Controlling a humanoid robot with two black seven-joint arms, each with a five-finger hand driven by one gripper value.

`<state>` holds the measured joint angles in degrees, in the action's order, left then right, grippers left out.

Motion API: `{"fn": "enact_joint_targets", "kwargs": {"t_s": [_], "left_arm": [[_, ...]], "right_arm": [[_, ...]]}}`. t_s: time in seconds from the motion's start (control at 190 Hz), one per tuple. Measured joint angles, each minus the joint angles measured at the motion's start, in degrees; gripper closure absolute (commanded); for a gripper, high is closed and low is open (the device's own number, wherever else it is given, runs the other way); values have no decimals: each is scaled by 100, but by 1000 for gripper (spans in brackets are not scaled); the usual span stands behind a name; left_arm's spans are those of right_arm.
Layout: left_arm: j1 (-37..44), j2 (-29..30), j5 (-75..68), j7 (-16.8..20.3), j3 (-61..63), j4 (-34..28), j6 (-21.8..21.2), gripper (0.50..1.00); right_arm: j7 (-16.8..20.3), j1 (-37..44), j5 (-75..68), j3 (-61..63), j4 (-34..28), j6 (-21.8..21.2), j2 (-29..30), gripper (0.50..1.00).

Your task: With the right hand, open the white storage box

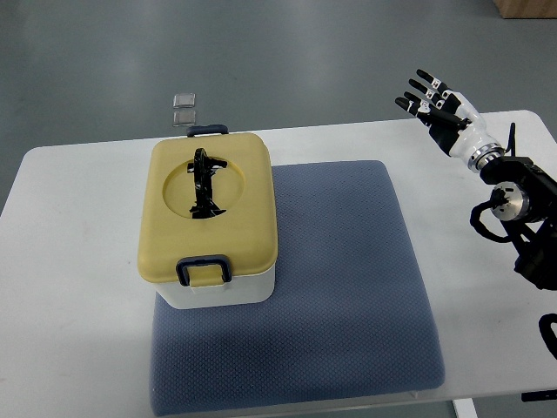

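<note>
The opening has not begun: the right robot hand [432, 103] hangs over the far right corner of the white rectangular table [78, 348], its black-tipped fingers [419, 91] spread wide and holding nothing, well apart from the box it is meant to work on. The white plastic storage box with a mustard-yellow lid [209, 218] stands on the left part of a grey-blue textured mat [348, 287] — a soft-looking, finely dimpled rectangle with rounded corners that covers the middle of the table and reaches its near edge. The lid is still on and both dark blue clip latches appear shut: one latch [204, 270] on the side facing the near edge, the other [206, 131] on the side towards the far edge. A black folding carry handle [206, 183] lies in a round recess in the middle of the lid. The box looks like hard, smooth moulded plastic with rounded corners, so bare fingers would likely slip on its walls — the latches and the handle are the parts that offer purchase. As a judgement, the step in hand is the approach: the hand must travel left across the mat to the box, then hook a fingertip under a latch and flip it up, and the far latch too, before the lid can lift. The light box may slide on the mat under a sideways pull. No left arm shows
</note>
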<state>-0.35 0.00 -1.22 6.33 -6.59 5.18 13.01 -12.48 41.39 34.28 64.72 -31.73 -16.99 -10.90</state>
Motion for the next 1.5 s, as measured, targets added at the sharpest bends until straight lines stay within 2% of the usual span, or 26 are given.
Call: {"fn": "enact_joint_targets", "kwargs": {"t_s": [0.478, 0.568, 0.657, 0.888, 1.099, 1.283, 1.498], "left_arm": [[0, 0, 0, 0, 0, 0, 0, 500], [0, 0, -1, 0, 0, 0, 0, 500], [-1, 0, -1, 0, 0, 0, 0, 500], [0, 0, -2, 0, 0, 1, 0, 500], [0, 0, -2, 0, 0, 1, 0, 500], [0, 0, -2, 0, 0, 1, 0, 500], [0, 0, -2, 0, 0, 1, 0, 500]], "right_arm": [[-25, 52, 24, -423, -68, -39, -32, 574], [-146, 120, 30, -747, -152, -47, -114, 574], [-418, 350, 50, -1249, -244, -75, -268, 576], [-1384, 1518, 73, -3508, -398, -457, -1032, 576], [-2123, 3042, 153, -5735, -942, -558, -1311, 574], [-2249, 4420, 607, -7307, -1383, -560, -1220, 576], [-2253, 5392, 1837, -7914, -1758, -477, -687, 576]]}}
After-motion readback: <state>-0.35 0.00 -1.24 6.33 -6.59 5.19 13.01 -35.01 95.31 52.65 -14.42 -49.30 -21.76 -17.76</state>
